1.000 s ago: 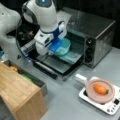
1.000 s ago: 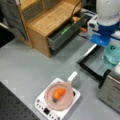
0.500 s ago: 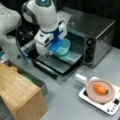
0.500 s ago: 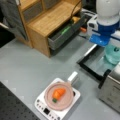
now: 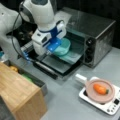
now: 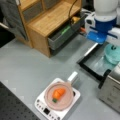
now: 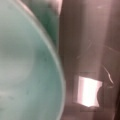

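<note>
Against the frames of a second ago, the bowl has not visibly shifted: the gripper (image 5: 55, 47) stays low over the teal bowl (image 5: 62, 47) at the toaster oven (image 5: 100, 37) mouth, above its open door (image 5: 58, 65); the fingers are open and do not grip the bowl. The pan with the carrot (image 5: 100, 89) sits at four o'clock, well apart; the gripper has just opened at the bowl.

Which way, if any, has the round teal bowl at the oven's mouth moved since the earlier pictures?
No visible movement: the round teal bowl sits at the same spot against the silver toaster oven, under the gripper.
</note>
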Controlling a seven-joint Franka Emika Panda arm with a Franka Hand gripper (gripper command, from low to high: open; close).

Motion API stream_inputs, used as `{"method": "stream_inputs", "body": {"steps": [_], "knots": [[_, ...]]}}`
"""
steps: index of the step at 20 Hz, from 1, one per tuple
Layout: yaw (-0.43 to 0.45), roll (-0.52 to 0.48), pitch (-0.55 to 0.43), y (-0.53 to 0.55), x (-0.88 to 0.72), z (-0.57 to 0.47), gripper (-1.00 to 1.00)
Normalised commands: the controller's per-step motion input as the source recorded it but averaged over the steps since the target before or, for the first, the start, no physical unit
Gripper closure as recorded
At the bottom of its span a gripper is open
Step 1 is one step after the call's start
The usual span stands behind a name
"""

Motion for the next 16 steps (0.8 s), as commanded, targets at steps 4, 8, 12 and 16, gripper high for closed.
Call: {"method": "stream_inputs", "body": {"steps": [4,8,12,16], "knots": [[-0.014,-0.138,0.103,-0.29,0.52,0.19,-1.0],[0.018,-0.15,0.197,-0.32,0.74,0.25,-1.0],[-0.003,-0.155,0.276,-0.38,0.99,0.28,-1.0],[-0.007,-0.12,0.324,-0.29,1.0,0.22,-1.0]]}}
